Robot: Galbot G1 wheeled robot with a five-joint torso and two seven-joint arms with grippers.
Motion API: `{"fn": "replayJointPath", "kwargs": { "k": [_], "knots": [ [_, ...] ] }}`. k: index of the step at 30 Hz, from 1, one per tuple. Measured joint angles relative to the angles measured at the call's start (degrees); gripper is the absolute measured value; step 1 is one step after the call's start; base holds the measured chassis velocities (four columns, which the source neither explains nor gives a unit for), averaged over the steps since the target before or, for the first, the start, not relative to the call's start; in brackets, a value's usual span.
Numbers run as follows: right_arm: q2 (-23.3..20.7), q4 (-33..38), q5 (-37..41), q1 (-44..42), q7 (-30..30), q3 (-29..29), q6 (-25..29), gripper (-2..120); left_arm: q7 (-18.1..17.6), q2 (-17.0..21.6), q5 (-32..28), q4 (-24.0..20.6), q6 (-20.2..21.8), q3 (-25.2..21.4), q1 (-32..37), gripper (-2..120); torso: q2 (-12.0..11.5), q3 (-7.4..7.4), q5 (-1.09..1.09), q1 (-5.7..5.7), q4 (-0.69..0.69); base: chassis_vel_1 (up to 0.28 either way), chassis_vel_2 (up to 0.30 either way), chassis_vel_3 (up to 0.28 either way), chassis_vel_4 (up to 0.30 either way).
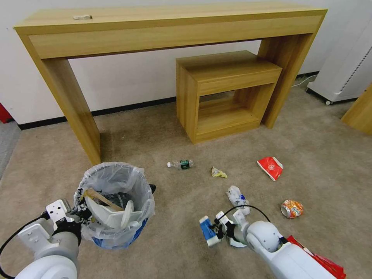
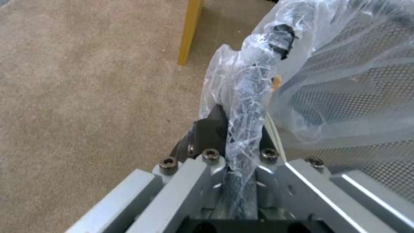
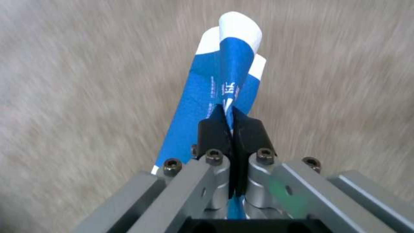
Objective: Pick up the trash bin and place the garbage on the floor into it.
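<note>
So that the trash bin (image 1: 116,205) stays within reach, the left gripper (image 2: 241,142) pinches its bagged rim, while the right gripper (image 3: 233,129) pinches the flattened blue-white wrapper (image 3: 224,84).

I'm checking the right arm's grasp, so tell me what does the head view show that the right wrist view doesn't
Head view alone: the trash bin held at its rim by the left gripper, and litter on the carpet, namely a bottle, a red wrapper and an orange can. Right wrist view alone: the black fingers pinching the flattened wrapper. Both: the right gripper shut on the blue-white wrapper above beige carpet.
</note>
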Motion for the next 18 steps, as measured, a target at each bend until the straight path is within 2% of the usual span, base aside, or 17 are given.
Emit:
{"fn": "replayJointPath", "kwargs": {
  "k": [3, 5, 7, 8, 11, 12, 14, 18],
  "knots": [
    [-1.16, 3.78, 2.37, -0.56, 0.52, 1.49, 2.22, 0, 0.04, 0.07, -0.09, 0.01, 0.0, 0.04, -0.05, 1, 0.0, 0.0, 0.0, 0.0, 0.0, 0.0, 0.0, 0.0, 0.0],
    [-2.6, 8.57, 5.18, -1.28, -0.15, 4.85, 7.92, 0, 0.15, 0.09, -0.19, 0.06, 0.0, 0.41, -0.07, 1, 0.0, 0.0, 0.0, 0.0, 0.0, 0.0, 0.0, 0.0, 0.0],
    [-3.52, 11.75, 6.97, -1.37, -3.47, 8.0, 13.21, 0, 0.29, 0.11, -1.03, -0.06, 0.07, 0.86, 0.07, 1, 0.0, 0.0, 0.0, 0.0, 0.0, 0.0, 0.0, 0.0, 0.0],
    [-3.52, 11.75, 6.97, -1.37, -3.47, 8.0, 13.21, 0, 0.29, 0.11, -1.03, -0.06, 0.07, 0.86, 0.07, 1, 0.0, 0.0, 0.0, 0.0, 0.0, 0.0, 0.0, 0.0, 0.0],
    [-3.91, 14.09, 10.86, -0.06, -11.69, 10.47, 23.53, 0, 0.33, 0.12, -2.36, -0.5, 0.47, 1.51, 0.23, 1, 0.0, -0.01, -0.01, 0.0, 0.0, 0.0, 0.0, 0.0, 0.0],
    [-3.91, 14.09, 10.86, -0.06, -11.69, 10.47, 23.53, 0, 0.33, 0.12, -2.36, -0.5, 0.47, 1.51, 0.23, 1, 0.0, -0.01, -0.01, 0.0, 0.0, 0.0, 0.0, 0.0, 0.0],
    [-3.39, 14.83, 15.36, 2.03, -20.11, 10.93, 30.76, 0, 0.54, 0.12, -2.17, -0.54, 0.57, 2.14, 0.37, 1, 0.0, 0.0, 0.01, 0.0, 0.0, 0.0, 0.0, 0.0, 0.0],
    [-2.47, 15.29, 21.22, 4.07, -23.67, 9.26, 33.93, 0, 1.43, -0.1, -1.22, -0.54, 0.59, 3.39, 0.67, 1, 0.0, -0.01, -0.01, 0.0, 0.0, 0.0, 0.0, 0.0, 0.0]
  ]
}}
